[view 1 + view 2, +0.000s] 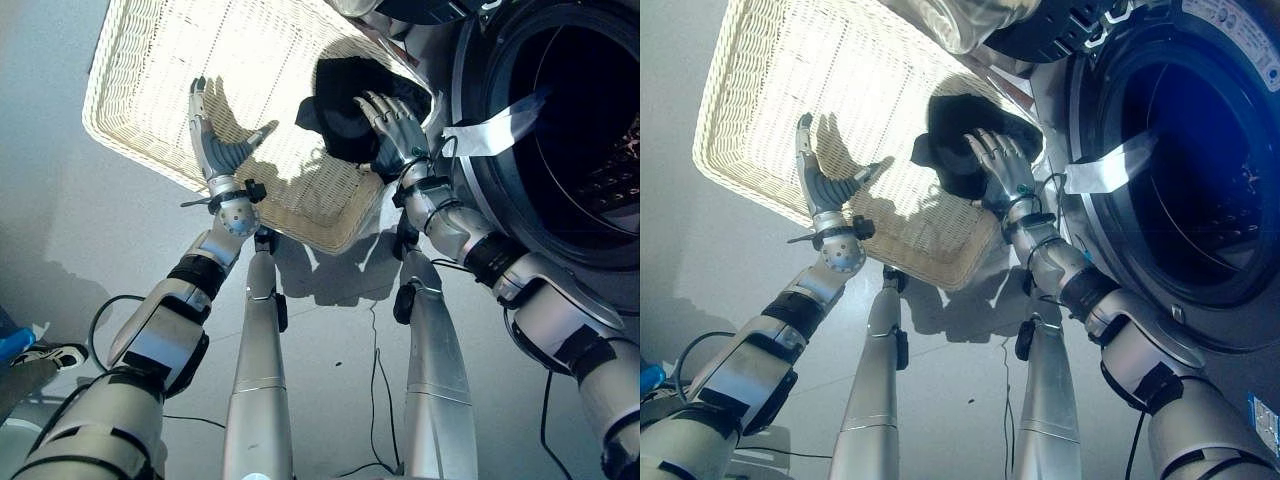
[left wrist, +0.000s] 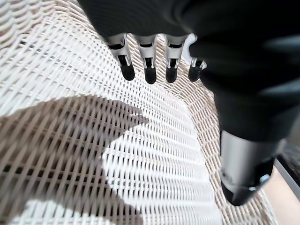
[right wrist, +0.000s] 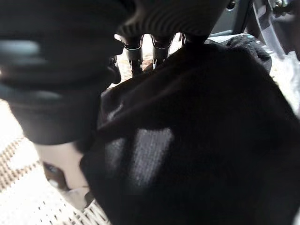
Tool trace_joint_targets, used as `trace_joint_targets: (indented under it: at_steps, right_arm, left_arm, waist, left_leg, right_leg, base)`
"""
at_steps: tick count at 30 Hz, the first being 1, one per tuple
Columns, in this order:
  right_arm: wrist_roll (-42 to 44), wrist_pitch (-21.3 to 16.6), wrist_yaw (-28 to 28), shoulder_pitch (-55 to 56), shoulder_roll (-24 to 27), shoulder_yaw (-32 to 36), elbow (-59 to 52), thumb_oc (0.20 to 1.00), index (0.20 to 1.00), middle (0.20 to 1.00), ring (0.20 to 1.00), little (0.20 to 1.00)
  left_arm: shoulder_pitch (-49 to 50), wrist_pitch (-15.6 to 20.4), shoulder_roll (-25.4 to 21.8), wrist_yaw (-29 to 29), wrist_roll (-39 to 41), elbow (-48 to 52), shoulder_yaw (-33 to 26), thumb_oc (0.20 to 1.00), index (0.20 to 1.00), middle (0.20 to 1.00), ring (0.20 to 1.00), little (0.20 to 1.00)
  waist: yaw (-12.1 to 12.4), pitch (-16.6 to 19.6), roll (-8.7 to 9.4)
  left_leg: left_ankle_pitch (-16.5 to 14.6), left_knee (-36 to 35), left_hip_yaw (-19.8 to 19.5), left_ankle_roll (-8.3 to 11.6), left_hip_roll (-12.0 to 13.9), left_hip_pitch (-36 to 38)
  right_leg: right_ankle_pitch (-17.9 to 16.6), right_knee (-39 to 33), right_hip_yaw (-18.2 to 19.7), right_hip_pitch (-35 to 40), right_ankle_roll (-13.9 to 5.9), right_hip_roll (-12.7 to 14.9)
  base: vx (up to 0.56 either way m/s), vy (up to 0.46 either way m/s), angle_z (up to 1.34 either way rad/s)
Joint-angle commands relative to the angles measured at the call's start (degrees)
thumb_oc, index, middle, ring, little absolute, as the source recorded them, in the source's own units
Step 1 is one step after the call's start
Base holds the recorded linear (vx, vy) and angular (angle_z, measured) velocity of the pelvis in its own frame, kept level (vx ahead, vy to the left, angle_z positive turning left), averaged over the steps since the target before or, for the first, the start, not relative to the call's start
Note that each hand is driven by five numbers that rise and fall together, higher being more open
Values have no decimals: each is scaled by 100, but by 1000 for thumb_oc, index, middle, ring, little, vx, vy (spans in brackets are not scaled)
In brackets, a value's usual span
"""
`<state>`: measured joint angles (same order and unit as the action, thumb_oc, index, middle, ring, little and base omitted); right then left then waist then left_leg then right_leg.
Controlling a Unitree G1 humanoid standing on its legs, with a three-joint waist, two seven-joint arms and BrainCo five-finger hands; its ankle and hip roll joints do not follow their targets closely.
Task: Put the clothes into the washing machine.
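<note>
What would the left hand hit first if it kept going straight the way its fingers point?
Probably the basket. The left hand is open over its woven floor, fingers pointing along the weave toward the far rim. No clothing lies in that line; depth is hard to judge.

Head stereo downward over basket (image 1: 150, 150); wrist views close, perhaps touching.
</note>
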<state>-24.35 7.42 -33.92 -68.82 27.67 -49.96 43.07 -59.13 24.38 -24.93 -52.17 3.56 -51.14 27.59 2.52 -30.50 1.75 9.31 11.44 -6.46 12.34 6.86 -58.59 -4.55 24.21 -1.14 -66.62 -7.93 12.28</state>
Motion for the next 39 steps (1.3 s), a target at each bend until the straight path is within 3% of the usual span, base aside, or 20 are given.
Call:
trace_joint_targets:
  at_steps: [1, 13, 14, 15, 36, 37, 38, 39]
  right_arm:
    - [-91, 396, 233, -127, 79, -122, 499, 1000, 1000, 1000, 1000, 1000]
    - [-457, 711, 66, -345, 19, -192, 1313, 1000, 1000, 1000, 1000, 1000]
    - [-466, 737, 92, -367, 21, -175, 1385, 222, 222, 222, 222, 222]
    - [-435, 752, 108, -378, 25, -165, 1431, 200, 200, 200, 200, 200]
    - [229, 469, -300, -271, 200, 142, 1172, 200, 200, 200, 200, 200]
    - [322, 448, -322, -267, 212, 156, 1127, 200, 200, 200, 200, 200]
    - [1158, 225, -430, -217, 235, 286, 880, 200, 200, 200, 200, 200]
    - [1350, 158, -435, -208, 237, 307, 845, 200, 200, 200, 200, 200]
  left_arm:
    - [-299, 269, 161, -126, 70, -148, -67, 1000, 1000, 1000, 1000, 1000]
    - [-373, 307, 211, -116, 142, -158, 98, 1000, 1000, 1000, 1000, 1000]
    - [-371, 278, 229, -136, 132, -124, 104, 1000, 1000, 1000, 1000, 1000]
    - [-366, 284, 232, -137, 132, -119, 103, 1000, 1000, 1000, 1000, 1000]
    - [-222, 246, 223, -229, 48, 110, 91, 1000, 1000, 1000, 1000, 1000]
    - [-214, 238, 218, -234, 47, 127, 95, 1000, 1000, 1000, 1000, 1000]
    - [-182, 228, 196, -242, 59, 182, 90, 1000, 1000, 1000, 1000, 1000]
    - [-176, 225, 196, -246, 57, 191, 90, 1000, 1000, 1000, 1000, 1000]
  waist:
    - [-56, 70, -279]
    - [21, 70, -363]
    - [25, 70, -368]
    - [28, 70, -371]
    - [-8, 70, -352]
    - [-11, 70, -349]
    - [-26, 70, -347]
    - [-28, 70, -346]
  left_leg:
    - [-166, 181, 404, -678, -777, -98]
    - [-122, 168, 386, -703, -797, -125]
    - [-119, 162, 383, -709, -799, -127]
    - [-115, 165, 386, -712, -799, -137]
    - [-105, 201, 375, -736, -795, -253]
    - [-106, 197, 377, -735, -791, -251]
    - [-111, 211, 373, -727, -787, -278]
    - [-110, 211, 373, -726, -787, -282]
  right_leg:
    - [-649, -842, -727, 306, -91, -513]
    - [-720, -877, -758, 297, -112, -475]
    - [-732, -882, -758, 295, -113, -474]
    - [-738, -886, -758, 289, -114, -473]
    - [-778, -837, -722, 149, -107, -492]
    - [-778, -836, -720, 149, -108, -493]
    - [-778, -829, -701, 121, -106, -498]
    - [-779, -830, -699, 118, -106, -498]
  base:
    - [0, 0, 0]
    - [3, -2, 2]
    - [0, 0, 0]
    - [0, 0, 0]
    - [0, 0, 0]
    - [0, 0, 0]
    - [0, 0, 0]
    - [0, 0, 0]
